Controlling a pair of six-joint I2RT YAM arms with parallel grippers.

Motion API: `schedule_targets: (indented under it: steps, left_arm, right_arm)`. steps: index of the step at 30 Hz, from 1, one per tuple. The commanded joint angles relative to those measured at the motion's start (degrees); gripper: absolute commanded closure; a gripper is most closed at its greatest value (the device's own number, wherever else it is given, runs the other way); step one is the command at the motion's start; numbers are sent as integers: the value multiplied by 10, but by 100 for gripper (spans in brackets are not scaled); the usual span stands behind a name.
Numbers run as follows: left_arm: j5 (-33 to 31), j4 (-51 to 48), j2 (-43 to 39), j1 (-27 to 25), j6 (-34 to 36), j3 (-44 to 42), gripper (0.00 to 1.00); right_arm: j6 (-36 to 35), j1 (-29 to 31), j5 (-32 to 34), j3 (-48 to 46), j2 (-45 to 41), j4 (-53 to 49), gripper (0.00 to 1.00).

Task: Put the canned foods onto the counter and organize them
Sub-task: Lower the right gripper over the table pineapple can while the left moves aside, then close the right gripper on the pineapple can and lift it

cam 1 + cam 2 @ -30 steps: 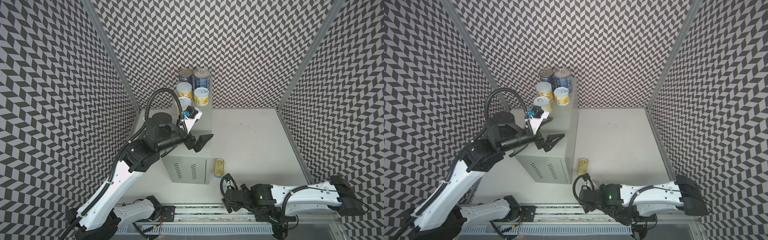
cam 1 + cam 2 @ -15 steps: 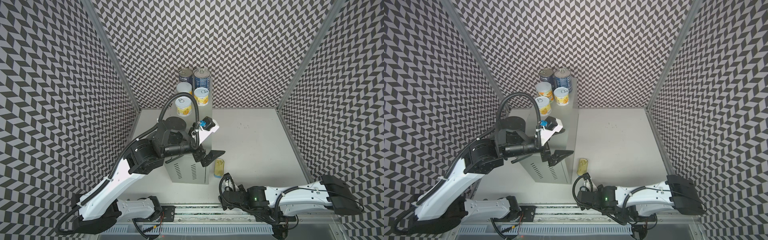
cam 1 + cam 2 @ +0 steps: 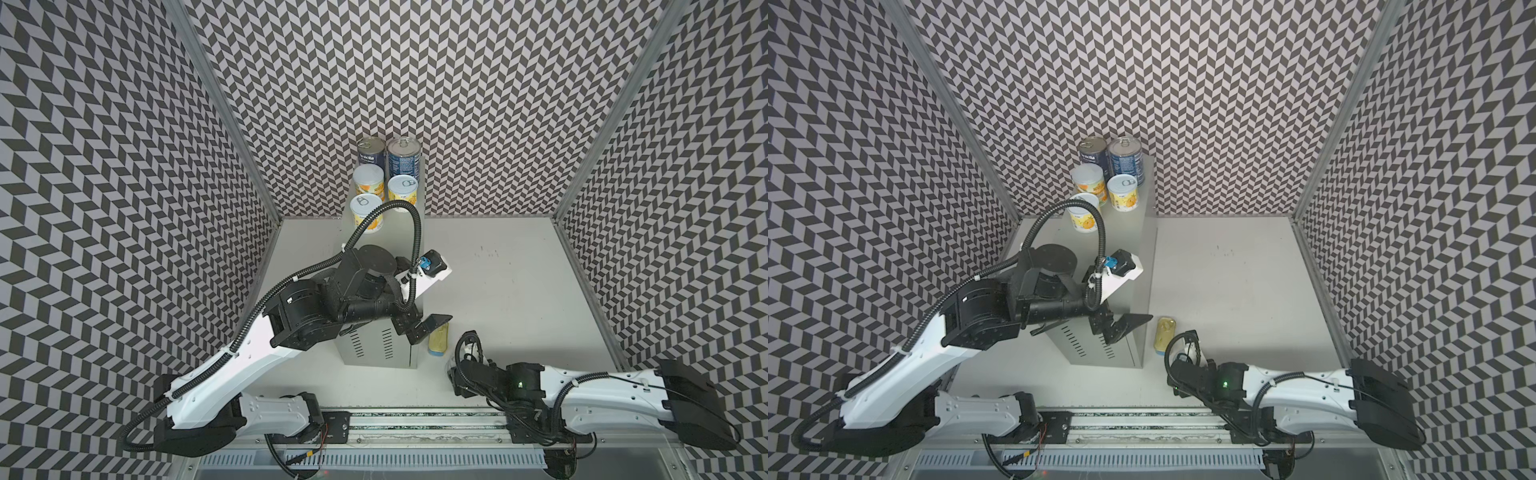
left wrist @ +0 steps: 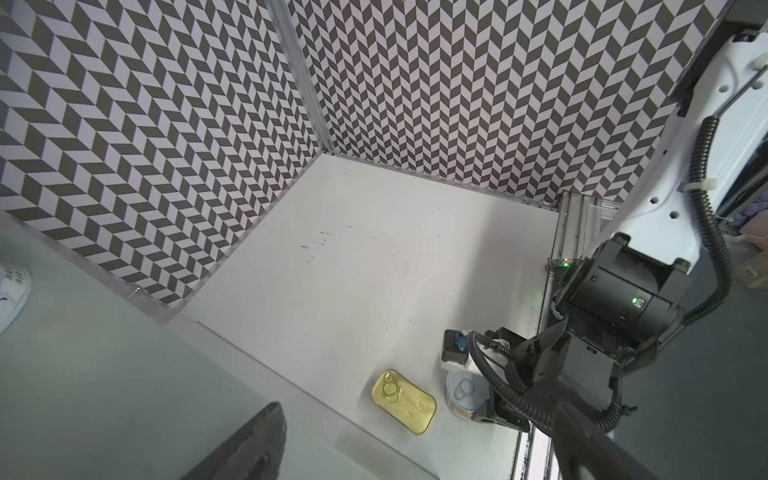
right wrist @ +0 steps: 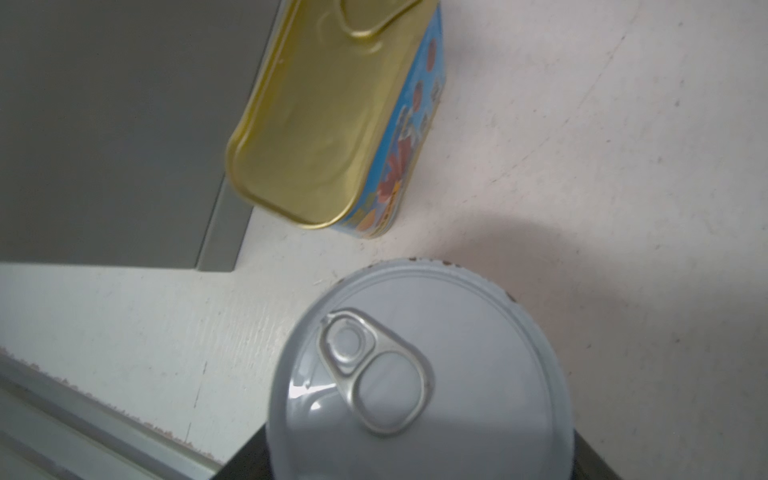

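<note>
- Can [image 5: 415,365] with the white lid sits inside the right pincer [image 3: 455,372] on the low white desk [image 3: 498,291]. The pincer has begun closing, but I cannot tell if it pinches yet.
- Gold tin [image 5: 324,116] stands just beside it.
- Left pincer [image 3: 427,329], open and empty, has swung from the five cans [image 3: 402,188] to the tall grey desk's [image 3: 376,349] front edge.
- That front part looks bare, but the left pincer hangs over it.
</note>
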Motion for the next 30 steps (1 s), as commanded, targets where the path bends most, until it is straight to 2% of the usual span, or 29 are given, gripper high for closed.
schedule_targets:
  steps: [1, 9, 15, 18, 25, 30]
  left_arm:
    - [-12, 9, -17, -3, 12, -5, 0]
    - [-20, 28, -17, -4, 32, -20, 0]
    - [-1, 45, -12, -4, 38, -32, 0]
    - [14, 48, -7, -4, 40, -32, 0]
    - [14, 59, 0, -2, 44, -43, 0]
    - [33, 73, 2, 6, 47, -52, 0]
  right_arm:
    - [-24, -51, 5, -4, -25, 25, 29]
    - [-130, -202, 16, 27, -8, 71, 29]
    - [-246, -350, -11, 61, 71, 161, 29]
    - [-293, -400, -30, 88, 116, 201, 30]
    - [-350, -464, -77, 187, 244, 209, 29]
    - [-360, -471, -86, 234, 308, 215, 27]
